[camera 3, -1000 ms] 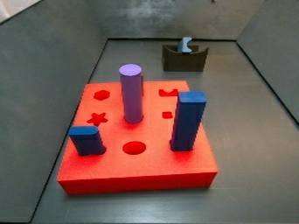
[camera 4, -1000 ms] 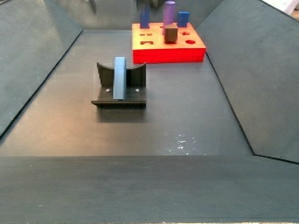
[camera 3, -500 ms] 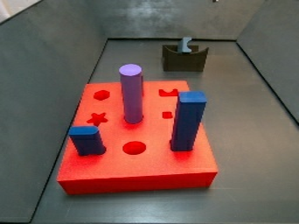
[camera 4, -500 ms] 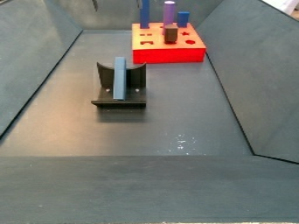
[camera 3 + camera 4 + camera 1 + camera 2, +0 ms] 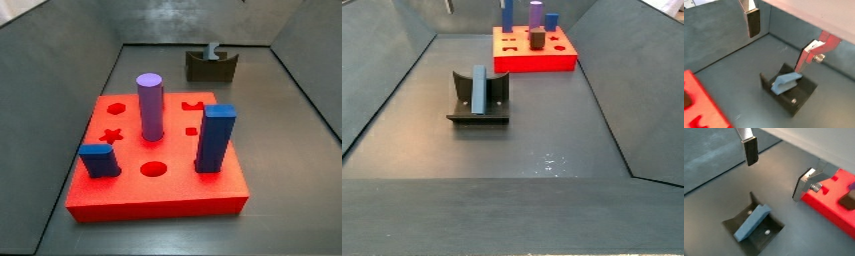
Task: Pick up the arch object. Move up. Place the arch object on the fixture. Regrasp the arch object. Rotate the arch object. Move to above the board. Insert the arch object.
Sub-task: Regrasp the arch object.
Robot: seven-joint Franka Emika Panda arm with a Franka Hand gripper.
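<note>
Two silver fingers (image 5: pixel 753 20) of the tool (image 5: pixel 781 42) stand spread wide apart in both wrist views, with nothing between them; the tool (image 5: pixel 777 170) hangs above the fixture and touches no piece. The arch object (image 5: pixel 786 83) lies below that open gap, resting in the notch of the fixture (image 5: pixel 794 97), well apart from both fingers (image 5: pixel 749 150).

In a side view the arch object (image 5: pixel 480 89) stands upright in the fixture (image 5: pixel 478 101), a slim pale grey-blue bar rising above the dark bracket walls. In a side view from the far end it shows as a small grey bar (image 5: pixel 213 49) sticking up out of the fixture (image 5: pixel 211 66) near the back wall. The tool itself is almost wholly out of frame in both side views.

The board (image 5: pixel 160 192) sits on the dark floor, well apart from the fixture. On it stand a purple cylinder (image 5: pixel 150 106), a tall blue peg (image 5: pixel 215 138) and a short blue peg (image 5: pixel 96 160); a star hole (image 5: pixel 112 133) and a round hole (image 5: pixel 155 169) are open in its top. A corner of the board (image 5: pixel 836 203) shows beside one finger in a wrist view.
</note>
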